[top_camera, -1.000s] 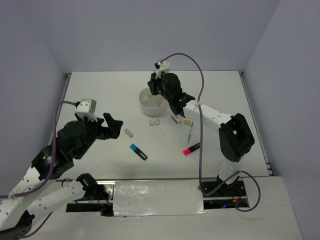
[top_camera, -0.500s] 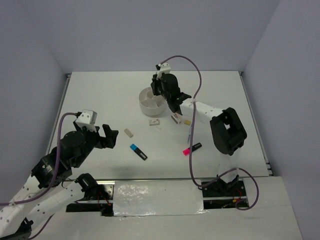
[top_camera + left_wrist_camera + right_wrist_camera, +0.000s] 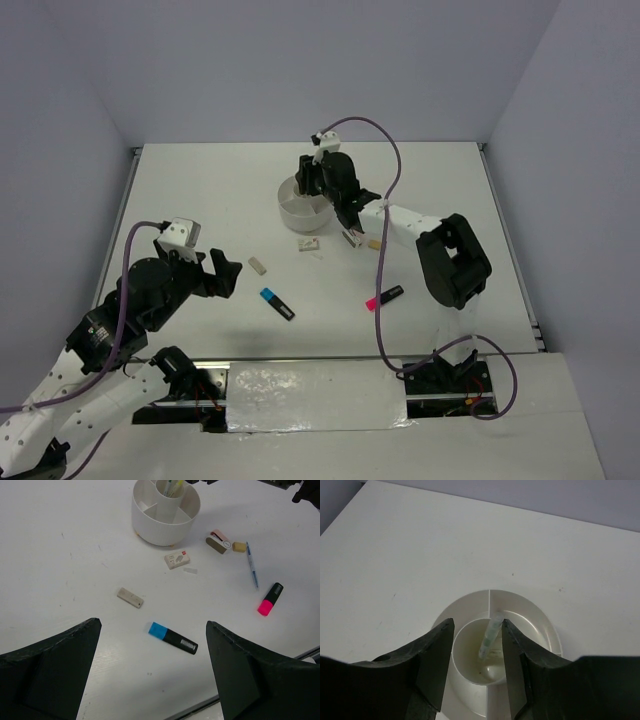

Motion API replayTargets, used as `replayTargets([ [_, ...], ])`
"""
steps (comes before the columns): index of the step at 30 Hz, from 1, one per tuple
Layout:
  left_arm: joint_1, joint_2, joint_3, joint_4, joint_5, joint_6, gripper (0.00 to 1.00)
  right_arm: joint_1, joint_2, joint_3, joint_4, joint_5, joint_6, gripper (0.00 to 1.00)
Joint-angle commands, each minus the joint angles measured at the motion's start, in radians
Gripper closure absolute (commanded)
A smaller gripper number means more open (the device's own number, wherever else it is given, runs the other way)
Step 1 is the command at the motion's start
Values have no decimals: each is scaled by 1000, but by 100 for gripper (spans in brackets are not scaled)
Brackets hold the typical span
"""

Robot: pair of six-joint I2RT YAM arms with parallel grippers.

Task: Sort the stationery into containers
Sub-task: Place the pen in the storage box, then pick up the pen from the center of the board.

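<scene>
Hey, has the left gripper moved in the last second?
Yes. The left gripper has come down a little, its tips staying about level with the beige eraser.

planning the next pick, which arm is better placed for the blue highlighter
Left. The left gripper hangs open near the blue highlighter, on its side; the right gripper is farther off, over the organiser cup, a pen between its jaws.

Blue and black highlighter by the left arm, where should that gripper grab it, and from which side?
Take the blue-and-black highlighter around the middle of its black barrel, probably coming straight down from above with the left gripper, its open fingers turned across the barrel. It lies flat and slanted, with nothing touching either long side, so both fingers have room to drop beside it.
</scene>
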Motion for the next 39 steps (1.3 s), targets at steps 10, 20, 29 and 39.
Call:
replayTargets([
  [10,58,27,20,16,-73,-14,1,4,-467,-79,-106,47,30,29],
  [20,87,82,28,-11,-96,-51,1,2,-751,-178,-774,242,249,26],
  [29,89,76,20,-14,-78,-64,1,-33,-737,-424,-879,289,412,39],
  [39,56,101,16,-18,-67,-62,1,-177,-450,-384,-798,117,376,40],
])
